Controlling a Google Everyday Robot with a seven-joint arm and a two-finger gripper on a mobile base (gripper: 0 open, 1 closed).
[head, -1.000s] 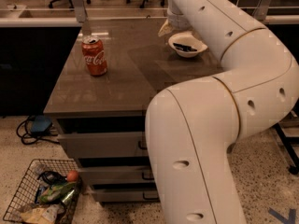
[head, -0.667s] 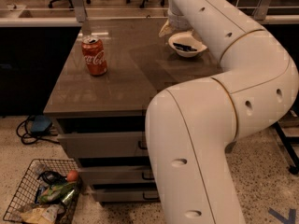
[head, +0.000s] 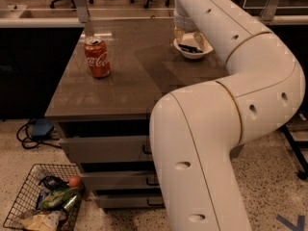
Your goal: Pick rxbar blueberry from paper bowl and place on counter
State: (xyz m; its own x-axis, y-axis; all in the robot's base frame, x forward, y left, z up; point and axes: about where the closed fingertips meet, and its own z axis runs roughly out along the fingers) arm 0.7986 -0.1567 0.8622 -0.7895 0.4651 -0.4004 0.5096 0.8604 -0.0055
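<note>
Looking at the camera view: rxbar blueberry [head: 191, 48] is a dark flat bar lying in the paper bowl [head: 193, 55], upper middle, on the counter [head: 125, 81]. My arm [head: 231, 129] loops down the right side, and the gripper [head: 185, 34] sits over the bowl's far rim. It's partly open; can't tell if it's closing.

White Coca-Cola script is readable on the red can [head: 97, 57].

Expect warm, moderate overhead lighting. You will find the gripper [head: 187, 36] just above the paper bowl [head: 193, 54], shaded by the arm [head: 255, 81], which is brightly lit. Left of the jaws, the glossy counter [head: 130, 83] carries pale glare patches behind the cola can [head: 97, 57].
</note>
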